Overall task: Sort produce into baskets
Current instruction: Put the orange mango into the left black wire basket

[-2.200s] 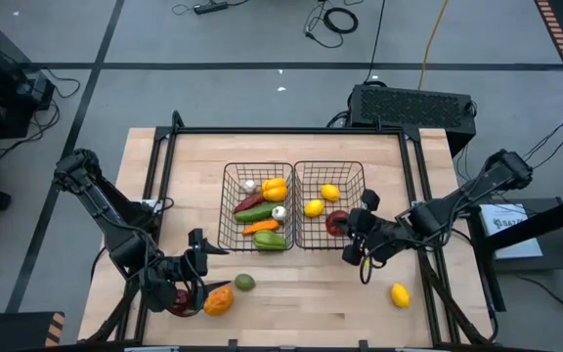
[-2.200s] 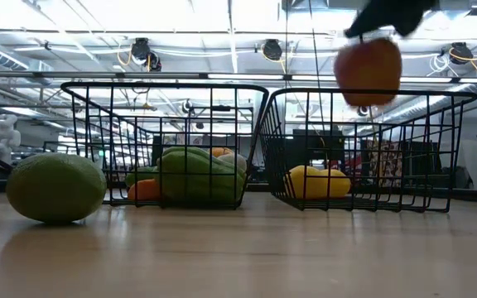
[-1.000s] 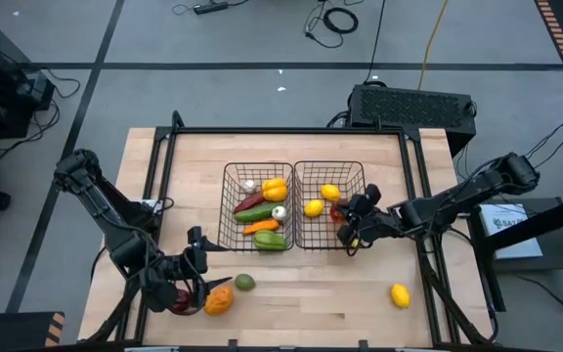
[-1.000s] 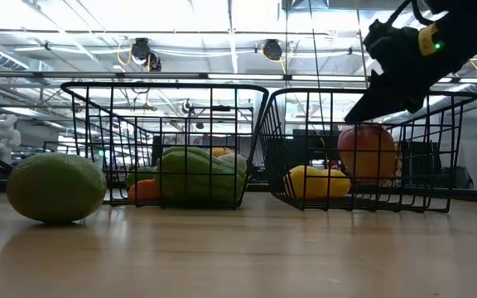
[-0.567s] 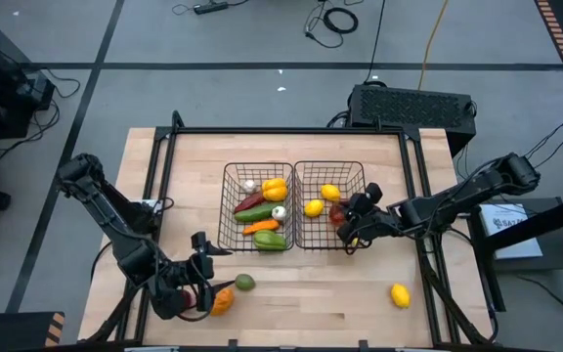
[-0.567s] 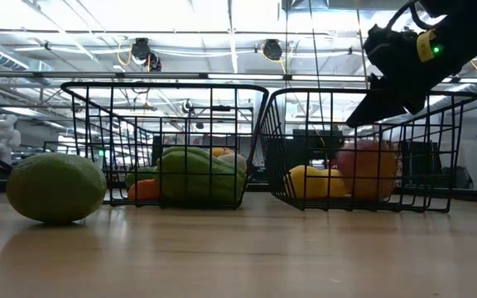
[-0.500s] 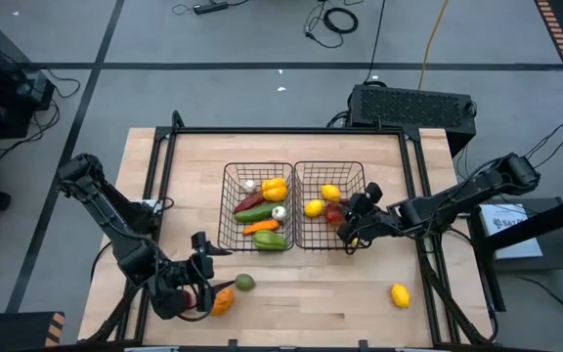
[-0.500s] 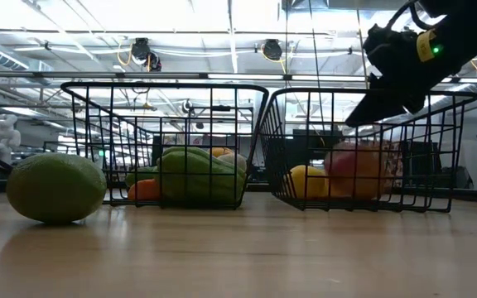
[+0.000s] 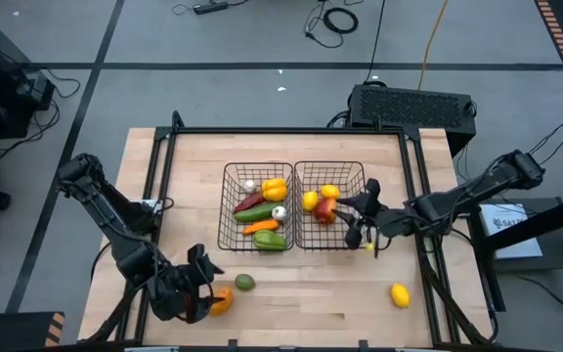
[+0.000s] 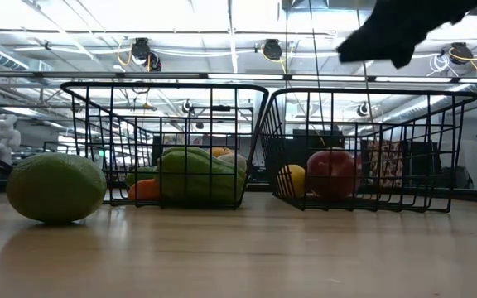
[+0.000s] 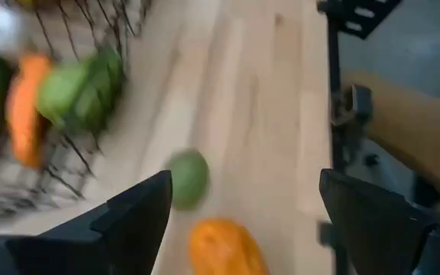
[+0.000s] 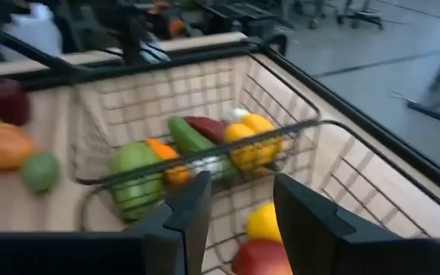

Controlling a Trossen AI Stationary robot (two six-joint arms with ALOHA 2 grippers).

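- The round red apple (image 9: 325, 210) lay in the right-hand black wire-grid basket (image 9: 356, 168), at the centre of the high view, touching a yellow lemon (image 9: 309, 201); a second yellow lemon (image 9: 329, 192) sat just behind them.
- The left-hand black wire-grid basket (image 9: 229, 205) held a green cucumber (image 9: 253, 212), a red pepper (image 9: 247, 201), a yellow pepper (image 9: 275, 189), an orange carrot (image 9: 261, 227), a green pepper (image 9: 270, 240) and white garlic bulbs (image 9: 279, 212).
- Loose on the wooden bench (image 9: 301, 293), lower centre-left of the high view, sat a round green fruit (image 9: 245, 283) and, just beside it, an orange-coloured lumpy piece (image 9: 219, 300); a lone yellow lemon (image 9: 400, 294) lay lower right, well apart.
- These pieces looked firm, smooth-skinned and light, likely to roll, so I judged a grip across the widest part safest; the lumpy orange piece probably wanted a hold across its narrower waist.
- The left gripper (image 9: 197, 279) hung over the orange piece with its fingers (image 11: 132, 218) spread wide and empty.
- The right gripper (image 9: 357, 220) stood at the right basket's right edge, fingers (image 12: 186, 218) parted, holding nothing.
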